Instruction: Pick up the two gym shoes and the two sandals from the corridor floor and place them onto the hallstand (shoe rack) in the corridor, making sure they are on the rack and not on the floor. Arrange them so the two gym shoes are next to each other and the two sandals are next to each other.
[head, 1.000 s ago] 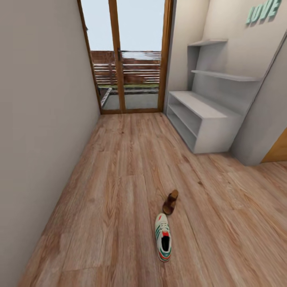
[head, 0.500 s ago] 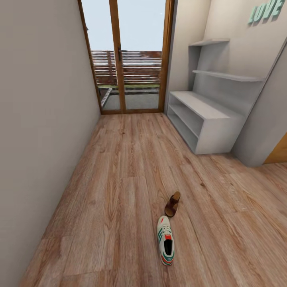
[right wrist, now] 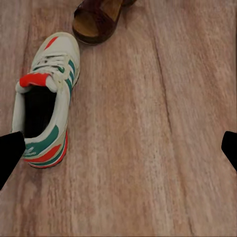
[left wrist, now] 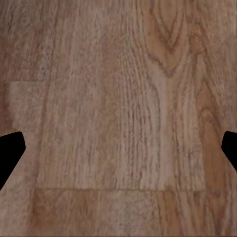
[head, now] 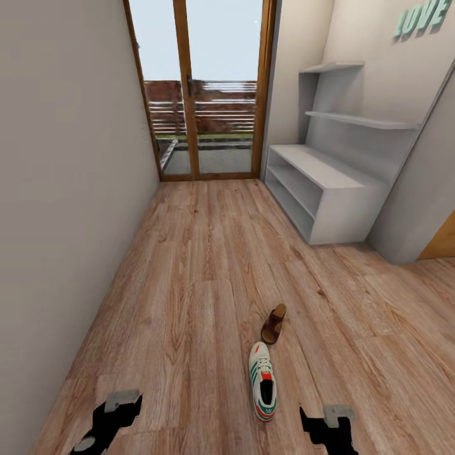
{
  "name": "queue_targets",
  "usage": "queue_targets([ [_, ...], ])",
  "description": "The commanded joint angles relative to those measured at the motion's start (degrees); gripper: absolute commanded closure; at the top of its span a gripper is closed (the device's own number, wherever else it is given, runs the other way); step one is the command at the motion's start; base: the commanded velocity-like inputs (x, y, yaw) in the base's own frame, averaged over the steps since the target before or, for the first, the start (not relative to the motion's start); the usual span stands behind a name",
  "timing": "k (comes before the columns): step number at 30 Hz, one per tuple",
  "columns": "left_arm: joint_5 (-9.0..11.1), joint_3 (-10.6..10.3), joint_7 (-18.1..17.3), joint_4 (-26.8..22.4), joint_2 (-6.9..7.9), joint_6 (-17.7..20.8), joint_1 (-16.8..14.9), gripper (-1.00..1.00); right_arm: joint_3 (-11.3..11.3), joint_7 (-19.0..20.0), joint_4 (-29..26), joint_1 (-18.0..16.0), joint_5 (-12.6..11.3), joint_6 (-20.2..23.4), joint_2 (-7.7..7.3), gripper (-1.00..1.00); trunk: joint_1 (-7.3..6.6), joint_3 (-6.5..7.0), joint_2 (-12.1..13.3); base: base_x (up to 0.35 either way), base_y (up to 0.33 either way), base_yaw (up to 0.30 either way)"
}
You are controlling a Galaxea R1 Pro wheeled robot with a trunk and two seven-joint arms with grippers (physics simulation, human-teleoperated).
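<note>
1. Head view: my left gripper [head: 107, 422] and right gripper [head: 330, 427] hang low, cut off. The gym shoe [head: 262, 381] lies on the corridor floor [head: 189, 284], sandal [head: 273, 323] at its 12 o'clock, hallstand [head: 322, 189] at 1 o'clock.
2. Left wrist: fingertips [left wrist: 10, 153] spread wide over bare planks.
3. Right wrist: fingers parted; shoe beside one tip, sandal partly cropped.

Far ahead of me, a wood-framed glass door [head: 205, 95]; beyond it, a slatted fence [head: 208, 107]. Far right, green "LOVE" lettering [head: 424, 16] on the wall.

Picture edges crop the sandal [right wrist: 101, 17] and both grippers.
</note>
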Motion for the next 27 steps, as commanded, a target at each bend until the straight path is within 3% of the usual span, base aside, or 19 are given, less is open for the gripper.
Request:
queue_targets([
  [1,-0.75,0.49,-0.63,-0.02,-0.12,0.43,-0.49,-1.0,0.0,-0.03,0.03,-0.67,0.07,-0.12,-0.01,-1.0,-0.01,-0.05,-0.02,0.0,0.0,0.0],
  [11,-3.2,0.6,-1.84,-0.35,-0.72,4.71,-4.53,-1.0,-0.05,0.04,-0.03,-5.05,0.06,0.16,-0.58,-1.0,-0.01,-0.05,-0.02,0.0,0.0,0.0],
  [18,-3.5,0.65,-1.97,-0.39,-0.76,4.99,-5.82,-1.0,-0.08,0.41,0.15,-6.33,-0.11,0.21,-0.71,-1.0,-0.01,-0.05,-0.02,0.0,0.0,0.0],
  [27,-3.66,0.67,-2.0,-0.4,-0.82,4.46,-5.99,-1.0,0.17,0.6,1.67,-6.67,-0.26,0.08,0.19,-1.0,-0.01,-0.05,-0.02,0.0,0.0,0.0],
])
